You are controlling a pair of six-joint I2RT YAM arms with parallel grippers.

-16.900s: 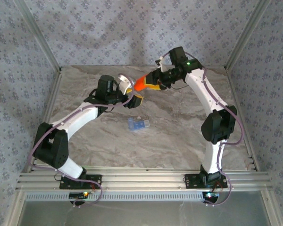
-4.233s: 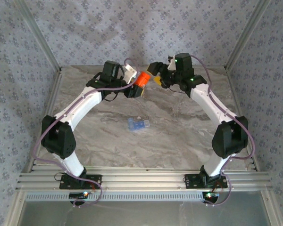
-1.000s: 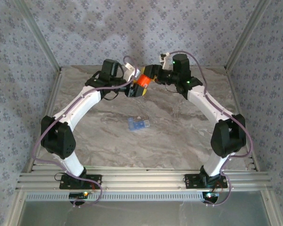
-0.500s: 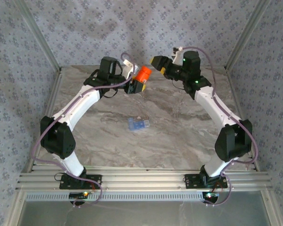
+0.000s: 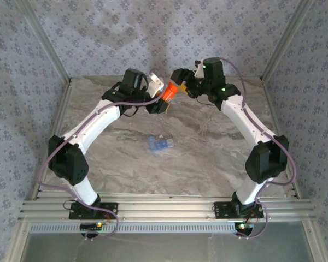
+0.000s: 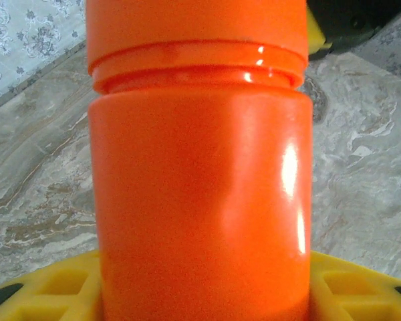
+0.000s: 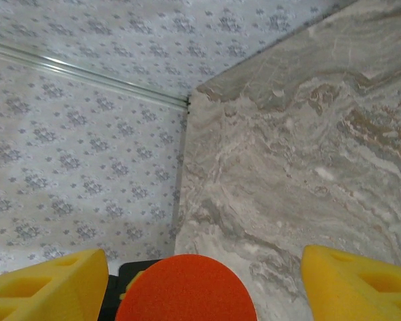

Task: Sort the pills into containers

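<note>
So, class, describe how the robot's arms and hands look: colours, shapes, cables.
The left arm and right arm are white shells with black joint housings. Purple cables loop alongside each. Green lights glow on the right arm. The left hand and right hand are black with blocky yellow fingers.

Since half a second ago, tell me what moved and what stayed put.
The right gripper, open, came back in and now straddles the red-orange cap of the orange bottle. The left gripper kept its hold on that bottle, shifting it slightly. The pale blue container stayed lying on the table.
</note>
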